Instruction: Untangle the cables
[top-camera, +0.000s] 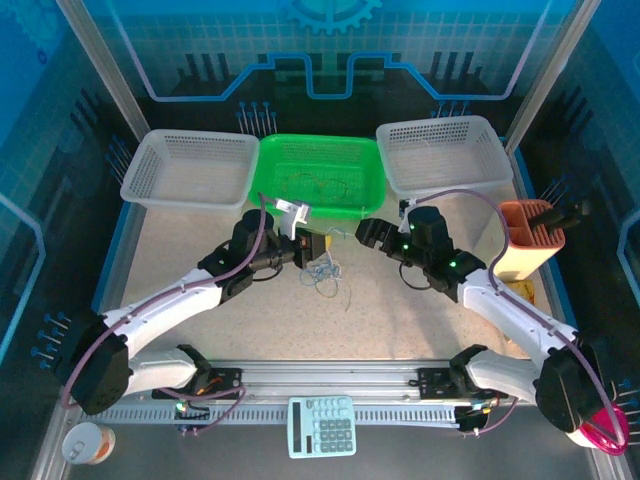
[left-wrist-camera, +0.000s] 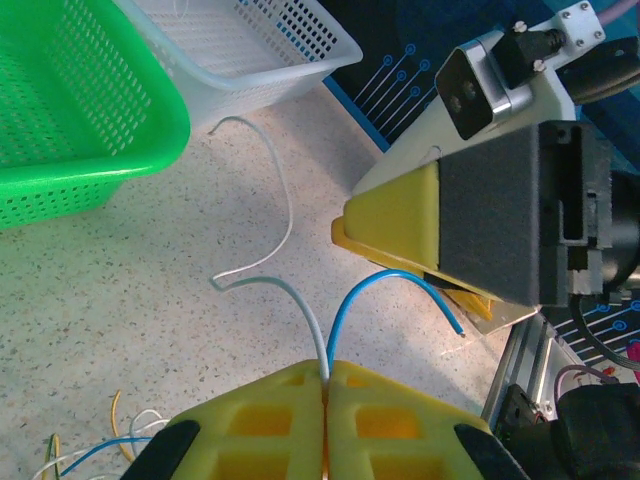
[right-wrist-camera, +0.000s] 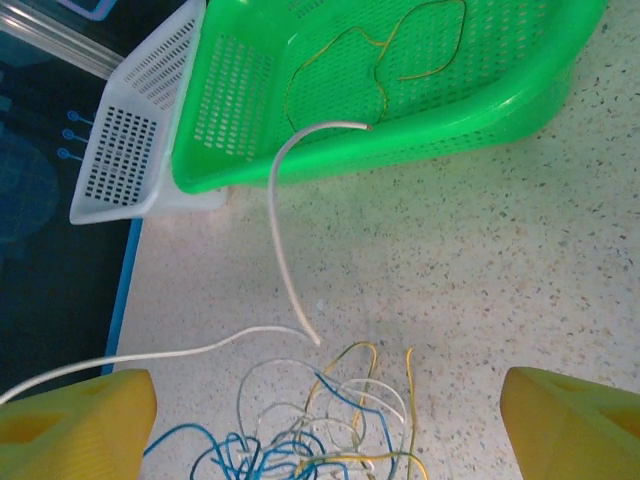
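While the bulk of the untangling is, by my reading, yet to do, you do have a start. At the far edge of the table (top-camera: 420, 320) the green basket (top-camera: 372, 170) sits between the left white basket (top-camera: 190, 165) and the right white basket (top-camera: 440, 135). It already holds yellowish wire (right-wrist-camera: 400, 45), looped on its floor. Whether either white basket holds anything I cannot tell.

Both arms reach in over the middle of the table. Your left gripper (left-wrist-camera: 327, 385) has its pads pressed together on two strands at once, a whitish wire (left-wrist-camera: 300, 300) and a blue wire (left-wrist-camera: 385, 280). You will likely need to part that pair before either can be binned. Your right gripper (right-wrist-camera: 325, 400) stands wide apart with nothing between its fingers, hovering well above the heap.

The tangle (top-camera: 322, 272) lies on the table just in front of the green basket, between the two grippers.

From above, that heap is a small pale scribble and its colours barely separate. The right wrist camera sorts it out: blue, whitish and yellowish loops crossing one another, with a long whitish strand arcing up in front of the green basket. The left wrist camera alone settles the grip, showing both strands entering the seam of the closed pads. I cannot tell whether the arcing strand is the held one.
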